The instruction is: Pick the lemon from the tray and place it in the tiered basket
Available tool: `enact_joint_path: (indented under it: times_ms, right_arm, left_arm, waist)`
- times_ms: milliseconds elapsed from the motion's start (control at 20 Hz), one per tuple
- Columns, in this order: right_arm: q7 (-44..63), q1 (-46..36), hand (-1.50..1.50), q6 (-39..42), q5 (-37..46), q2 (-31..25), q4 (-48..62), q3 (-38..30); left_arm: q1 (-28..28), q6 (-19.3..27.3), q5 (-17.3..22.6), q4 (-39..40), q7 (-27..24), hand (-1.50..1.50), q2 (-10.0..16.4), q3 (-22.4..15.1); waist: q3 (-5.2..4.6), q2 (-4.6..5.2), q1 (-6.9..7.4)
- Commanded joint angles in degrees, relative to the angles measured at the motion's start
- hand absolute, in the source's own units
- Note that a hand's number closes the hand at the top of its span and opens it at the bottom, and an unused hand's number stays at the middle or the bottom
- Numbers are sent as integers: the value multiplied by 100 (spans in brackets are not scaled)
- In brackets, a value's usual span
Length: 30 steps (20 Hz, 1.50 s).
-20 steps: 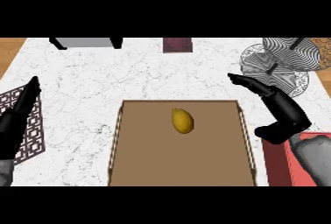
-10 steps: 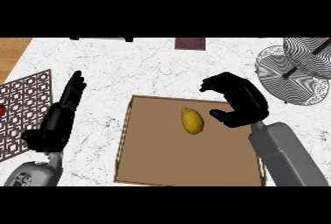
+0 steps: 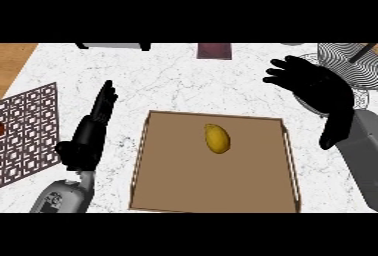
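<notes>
A yellow lemon lies in the upper middle of a brown tray. My right hand hovers open above the tray's far right corner, fingers spread, well to the right of the lemon and holding nothing. The tiered basket, patterned in black and white, shows at the upper right, partly behind that hand. My left hand hovers open above the counter left of the tray, fingers pointing away from me.
A patterned lattice mat lies at the left edge. A dark red object and a grey object sit at the counter's far edge. White marble counter stretches beyond the tray.
My right hand has lifted away from the lemon, moving up and to the right toward the basket, fingers spread wider. The lemon stays in the tray. The left hand has moved right, toward the tray.
</notes>
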Motion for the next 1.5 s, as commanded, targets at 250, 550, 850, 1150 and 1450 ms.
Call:
enact_joint_path:
  times_ms: [250,550,850,1150,1450]
  right_arm:
    - [-227,-1306,-150,558,2348,-1294,-1475,-63]
    - [-400,-1519,-150,-103,4261,-1067,-2733,348]
    - [-1216,-1102,-150,-360,5853,-786,-2879,859]
    - [-996,-981,-150,-227,6143,-581,-3226,1061]
    - [-852,-1030,-150,-10,6559,-507,-3191,1191]
  left_arm:
    - [-20,224,-221,220,46,0,-263,-192]
    - [32,248,-225,302,-110,0,-323,-132]
    - [37,395,-496,244,101,0,-439,-219]
    - [40,146,-386,-102,322,0,-205,162]
    - [-3,-90,-352,390,-51,0,-315,322]
  waist:
    - [-14,-94,-109]
    - [-20,-95,-96]
    - [-24,-111,-164]
    - [-28,-136,-212]
    - [-32,-132,-241]
